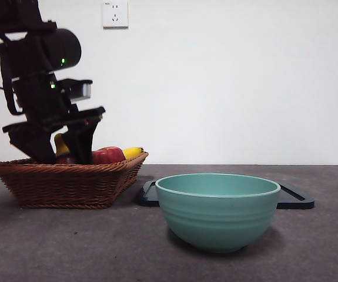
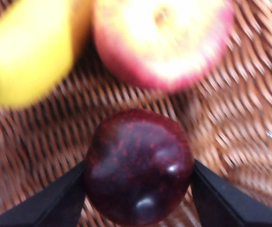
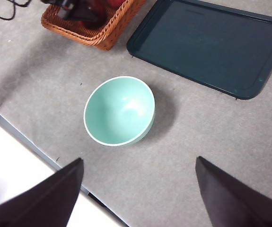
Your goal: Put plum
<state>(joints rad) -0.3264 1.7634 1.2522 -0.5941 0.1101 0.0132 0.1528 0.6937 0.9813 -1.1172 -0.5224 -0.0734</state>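
The plum (image 2: 138,165), dark maroon and glossy, sits between my left gripper's (image 2: 138,172) two black jaws, which press on both of its sides over the wicker basket (image 2: 230,118). In the front view that left gripper (image 1: 63,148) reaches down into the basket (image 1: 69,183) at the left, and the plum's top shows between its fingers. My right gripper (image 3: 138,189) hangs open and empty high above the table.
A red-yellow apple (image 2: 164,42) and a yellow banana (image 2: 27,52) lie in the basket beside the plum. A teal bowl (image 1: 217,211) stands in the middle front. A dark flat tray (image 1: 295,201) lies behind it, to the right of the basket.
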